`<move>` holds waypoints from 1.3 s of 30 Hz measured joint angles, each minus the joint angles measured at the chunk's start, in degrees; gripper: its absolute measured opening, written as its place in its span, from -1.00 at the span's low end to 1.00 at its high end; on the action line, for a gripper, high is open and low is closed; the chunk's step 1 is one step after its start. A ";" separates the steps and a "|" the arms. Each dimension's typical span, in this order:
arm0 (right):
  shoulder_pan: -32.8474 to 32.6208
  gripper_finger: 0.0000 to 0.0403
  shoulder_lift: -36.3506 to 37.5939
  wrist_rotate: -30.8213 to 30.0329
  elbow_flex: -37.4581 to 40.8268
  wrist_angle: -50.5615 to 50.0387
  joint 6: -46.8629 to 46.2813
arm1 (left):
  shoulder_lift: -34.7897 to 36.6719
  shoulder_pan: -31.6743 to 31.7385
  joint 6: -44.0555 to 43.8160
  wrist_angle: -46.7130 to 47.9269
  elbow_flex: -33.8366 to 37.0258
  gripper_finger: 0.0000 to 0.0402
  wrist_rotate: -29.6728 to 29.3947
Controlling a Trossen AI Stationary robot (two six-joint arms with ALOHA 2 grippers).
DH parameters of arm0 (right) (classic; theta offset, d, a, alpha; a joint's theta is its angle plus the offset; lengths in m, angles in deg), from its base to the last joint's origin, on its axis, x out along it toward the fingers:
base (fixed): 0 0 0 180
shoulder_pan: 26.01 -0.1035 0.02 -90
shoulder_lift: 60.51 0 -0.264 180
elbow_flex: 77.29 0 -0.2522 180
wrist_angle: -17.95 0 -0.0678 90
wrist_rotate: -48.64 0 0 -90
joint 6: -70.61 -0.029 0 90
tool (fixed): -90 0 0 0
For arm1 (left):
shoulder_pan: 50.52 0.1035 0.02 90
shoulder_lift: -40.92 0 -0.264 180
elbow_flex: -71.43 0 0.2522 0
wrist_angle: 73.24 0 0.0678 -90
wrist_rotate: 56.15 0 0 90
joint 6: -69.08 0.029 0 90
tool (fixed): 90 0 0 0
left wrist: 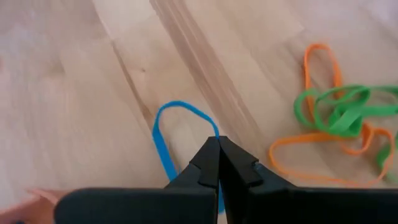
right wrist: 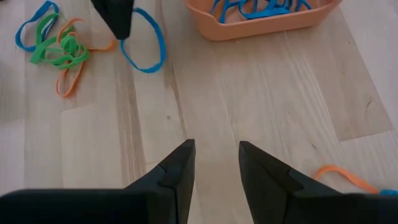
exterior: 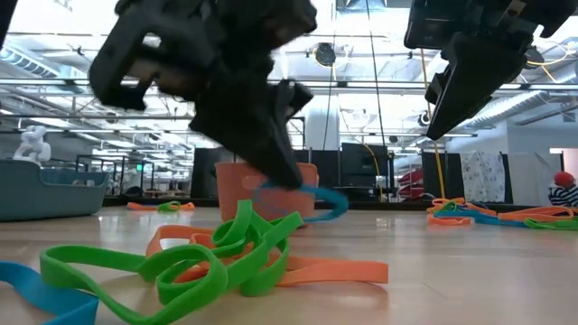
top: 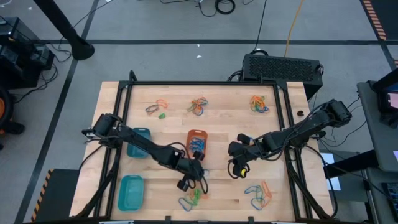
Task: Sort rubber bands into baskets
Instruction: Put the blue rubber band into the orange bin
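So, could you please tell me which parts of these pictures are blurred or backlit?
Low view: the left tool is a dark, blurred silhouette against bright ceiling lights, while the green band nearby is sharp. Left wrist view: the blue band is slightly soft. Right wrist view: evenly lit, orange basket clear.

Bright even overhead light; low view left gripper blurred.

The left gripper (top: 185, 184) sits between a basket (top: 197, 142) and a pile of rubber bands (top: 193, 198); the right gripper (top: 238, 170) hangs beside that basket.
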 joint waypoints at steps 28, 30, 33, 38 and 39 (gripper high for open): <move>0.02 -0.42 -0.02 -0.30 0.04 1.41 1.41 | 18.78 9.85 -2.30 7.06 8.95 -1.00 -11.32; 0.02 -0.42 -0.02 -0.31 0.04 1.49 1.65 | 18.78 10.51 -2.28 3.05 10.78 -1.00 -8.53; 0.08 -0.42 -0.02 -0.31 0.04 1.61 1.87 | 18.78 11.23 -2.28 1.37 12.04 -0.99 -5.97; 0.09 -0.42 -0.02 -0.31 0.04 2.91 2.84 | 18.80 12.07 -2.88 1.00 12.64 -0.89 -5.90; 0.09 -0.42 -0.02 -0.31 0.04 3.31 3.09 | 18.80 12.15 -3.70 1.03 12.70 -0.87 -5.92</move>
